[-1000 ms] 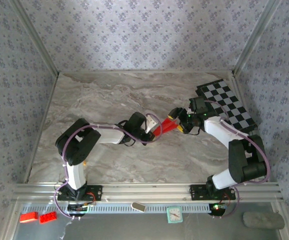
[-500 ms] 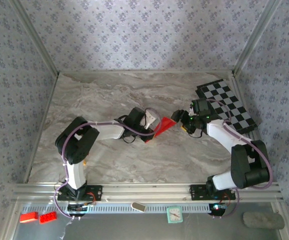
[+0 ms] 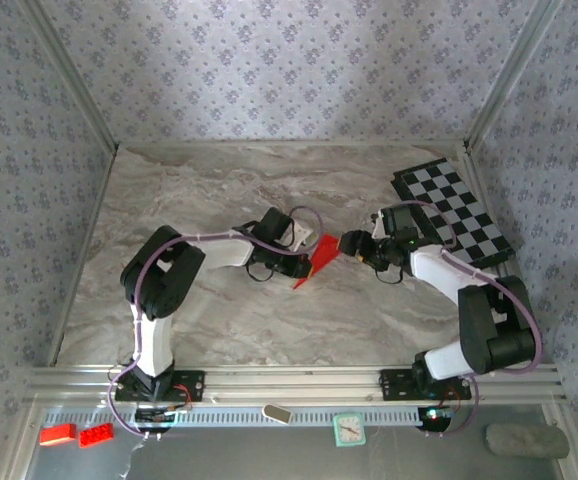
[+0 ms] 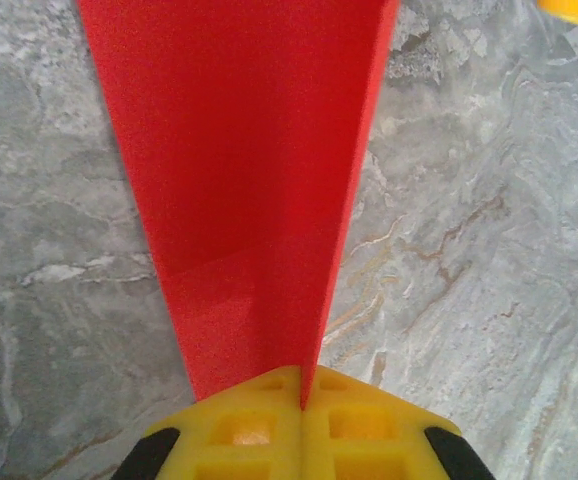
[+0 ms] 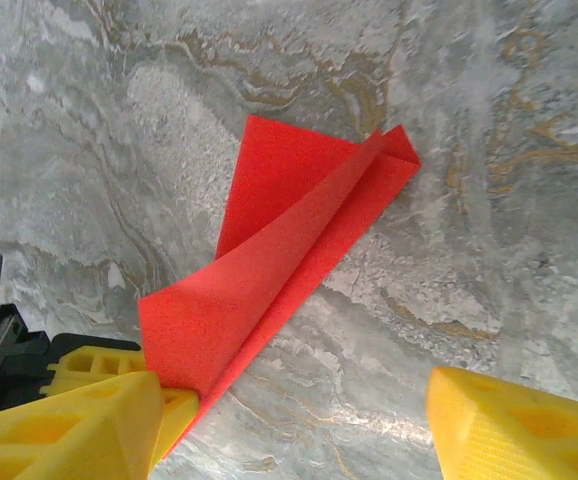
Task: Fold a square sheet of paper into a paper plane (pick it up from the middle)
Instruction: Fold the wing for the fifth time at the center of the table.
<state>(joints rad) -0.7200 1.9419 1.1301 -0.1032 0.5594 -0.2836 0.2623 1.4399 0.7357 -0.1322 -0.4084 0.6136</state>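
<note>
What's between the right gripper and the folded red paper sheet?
Nothing visible. The right gripper is open right beside the folded red paper sheet, with only grey marble tabletop in the gap. The left gripper is shut on one end.

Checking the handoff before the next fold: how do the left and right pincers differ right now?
The left pincer is shut on the red paper; the right pincer is open and holds nothing. The left pincer reaches in from the left, the right pincer from the right, beside the checkered board. Both have yellow fingers.
</note>
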